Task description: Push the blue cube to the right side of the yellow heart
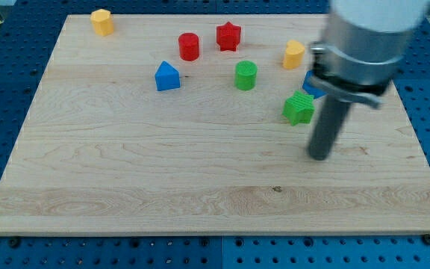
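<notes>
A blue block (310, 86), seemingly the blue cube, lies at the view's right, mostly hidden behind the arm's body. The yellow heart (293, 54) lies just above it and slightly to its left. My tip (319, 155) rests on the board below both, to the lower right of a green star (298, 108). The tip touches no block. The green star sits to the lower left of the blue cube, close to it.
A blue triangular block (167, 76), a green cylinder (245, 75), a red cylinder (189, 46) and a red star (228, 36) lie at the upper middle. A second yellow block (101, 21) sits at the top left corner. The wooden board (125, 187) ends near the view's right.
</notes>
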### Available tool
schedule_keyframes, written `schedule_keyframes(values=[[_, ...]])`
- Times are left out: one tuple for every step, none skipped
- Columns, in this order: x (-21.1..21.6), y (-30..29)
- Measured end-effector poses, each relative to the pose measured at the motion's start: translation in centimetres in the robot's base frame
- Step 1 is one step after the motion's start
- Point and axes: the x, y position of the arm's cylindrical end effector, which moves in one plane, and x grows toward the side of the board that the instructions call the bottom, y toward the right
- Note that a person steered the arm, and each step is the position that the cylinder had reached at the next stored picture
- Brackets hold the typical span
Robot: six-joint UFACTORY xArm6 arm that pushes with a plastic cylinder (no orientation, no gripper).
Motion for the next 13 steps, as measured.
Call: schedule_keyframes(values=[[-1.0, 6.7], [-1.5, 7.0], [-6.3, 7.0], [-8.2, 6.6], [-7.8, 4.1], [-8.3, 1.1], [-10.0, -0.5], [-10.5, -2.2], [-10.5, -3.4], [-11.2, -3.5], [-11.6, -3.5], [-11.7, -3.1], [-12.3, -2.9]])
